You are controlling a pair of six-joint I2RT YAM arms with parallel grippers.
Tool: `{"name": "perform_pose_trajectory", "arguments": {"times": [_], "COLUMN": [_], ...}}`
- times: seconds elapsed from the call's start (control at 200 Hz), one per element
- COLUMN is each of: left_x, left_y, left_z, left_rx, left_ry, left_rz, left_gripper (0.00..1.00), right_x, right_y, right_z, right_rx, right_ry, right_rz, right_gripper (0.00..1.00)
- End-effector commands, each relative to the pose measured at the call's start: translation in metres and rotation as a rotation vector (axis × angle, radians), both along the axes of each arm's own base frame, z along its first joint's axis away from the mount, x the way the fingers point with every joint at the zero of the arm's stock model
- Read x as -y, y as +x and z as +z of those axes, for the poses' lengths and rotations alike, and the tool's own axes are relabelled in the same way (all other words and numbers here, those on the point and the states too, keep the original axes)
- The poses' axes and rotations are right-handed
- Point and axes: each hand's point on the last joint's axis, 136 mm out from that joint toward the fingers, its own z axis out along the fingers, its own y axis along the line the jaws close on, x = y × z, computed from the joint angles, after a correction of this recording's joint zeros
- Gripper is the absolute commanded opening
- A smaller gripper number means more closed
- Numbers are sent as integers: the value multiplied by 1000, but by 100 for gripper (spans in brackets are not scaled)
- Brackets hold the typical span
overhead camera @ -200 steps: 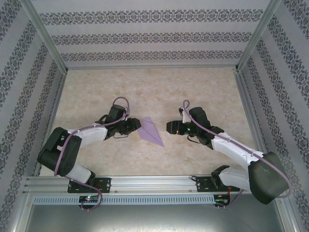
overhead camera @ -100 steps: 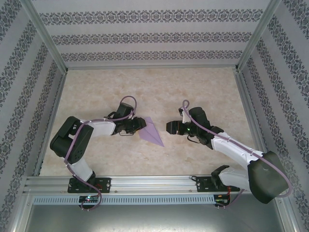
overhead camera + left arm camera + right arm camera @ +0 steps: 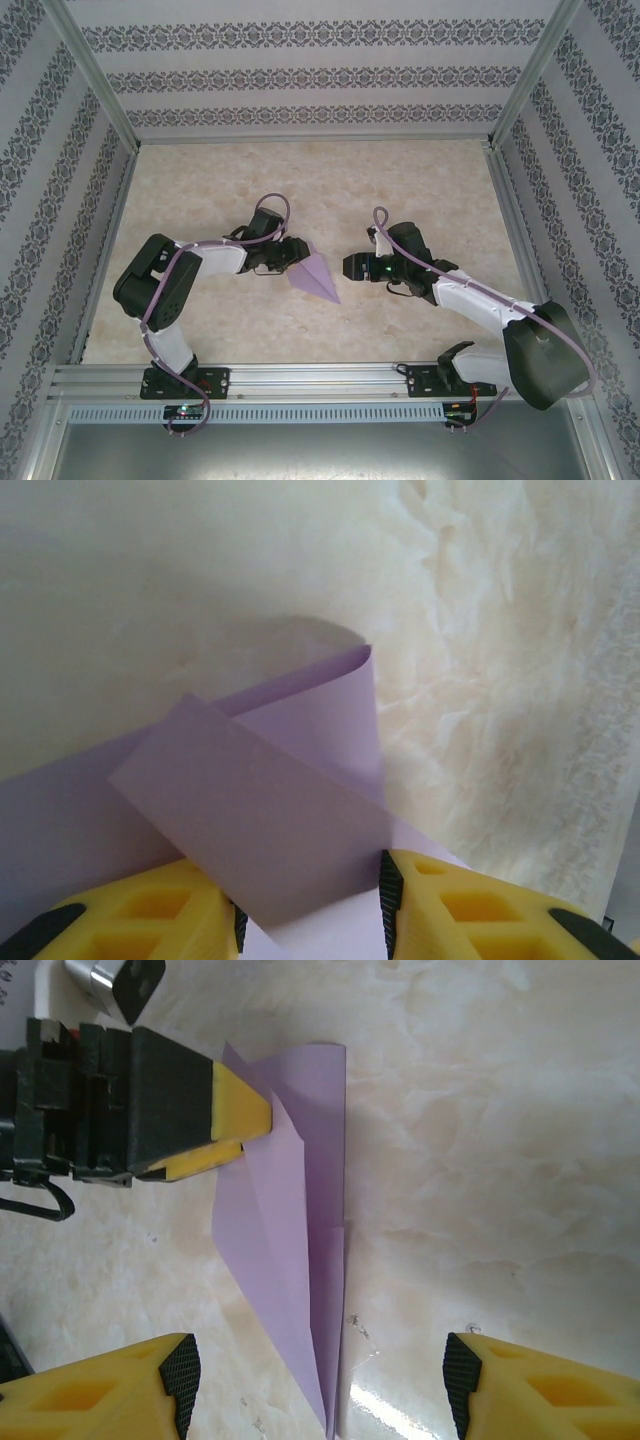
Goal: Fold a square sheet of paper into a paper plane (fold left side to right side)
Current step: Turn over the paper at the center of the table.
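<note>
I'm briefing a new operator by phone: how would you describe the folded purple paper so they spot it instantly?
Start at the marbled beige table inside the patterned walls, then look between the left tool and the right tool. There lies the paper plane, a narrow lilac dart with its sharp tip towards the arm bases. It is the only flat paper thing there.

Lilac plane [image 3: 316,276], narrow folded dart, lay on the counter [image 3: 200,190], sharp tip toward the near edge, one flap lifted, curled.

Marbled table [image 3: 400,180], patterned walls [image 3: 300,75]
</note>
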Motion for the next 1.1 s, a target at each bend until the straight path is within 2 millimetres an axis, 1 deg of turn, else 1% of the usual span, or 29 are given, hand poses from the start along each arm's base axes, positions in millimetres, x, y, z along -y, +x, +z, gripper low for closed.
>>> {"name": "perform_pose_trajectory", "arguments": {"times": [0.0, 0.06, 0.12, 0.235, 0.325, 0.425, 0.48, 0.55, 0.565, 0.784, 0.854, 0.959, 1.024, 1.094], "left_x": [16, 20, 23, 27, 29, 31, 32, 33, 33, 23, 24, 30, 33, 34], "left_y": [13, 16, 17, 19, 20, 20, 21, 21, 21, 20, 18, 13, 10, 8], "left_z": [22, 26, 30, 35, 43, 59, 75, 99, 104, 183, 207, 239, 256, 270], "left_rx": [61, 69, 77, 92, 116, 162, 207, 266, 276, 434, 481, 529, 552, 577], "left_ry": [-49, -58, -66, -80, -98, -129, -151, -168, -170, -172, -201, -258, -298, -327], "left_rz": [-11, -16, -23, -28, -30, -38, -47, -66, -69, -84, -96, -134, -154, -158], "left_gripper": [42, 41, 37, 23, 15, 8, 5, 2, 2, 0, 0, 0, 0, 0], "right_x": [-6, -7, -8, -12, -9, -2, 3, 10, 11, 20, 16, 5, -1, -8], "right_y": [3, 3, 3, 4, 7, 10, 12, 13, 13, 10, 8, 5, 4, 3], "right_z": [5, 3, 2, 5, 11, 23, 31, 43, 45, 88, 101, 118, 124, 127], "right_rx": [2, -7, -17, -28, -28, -16, -7, 3, 4, 25, 35, 49, 54, 48], "right_ry": [34, 39, 49, 88, 135, 216, 265, 321, 331, 491, 539, 582, 596, 599], "right_rz": [18, 15, 17, 16, -14, -50, -69, -86, -87, -6, 40, 114, 143, 162], "right_gripper": [67, 67, 67, 68, 73, 81, 86, 97, 98, 98, 98, 98, 98, 98]}}
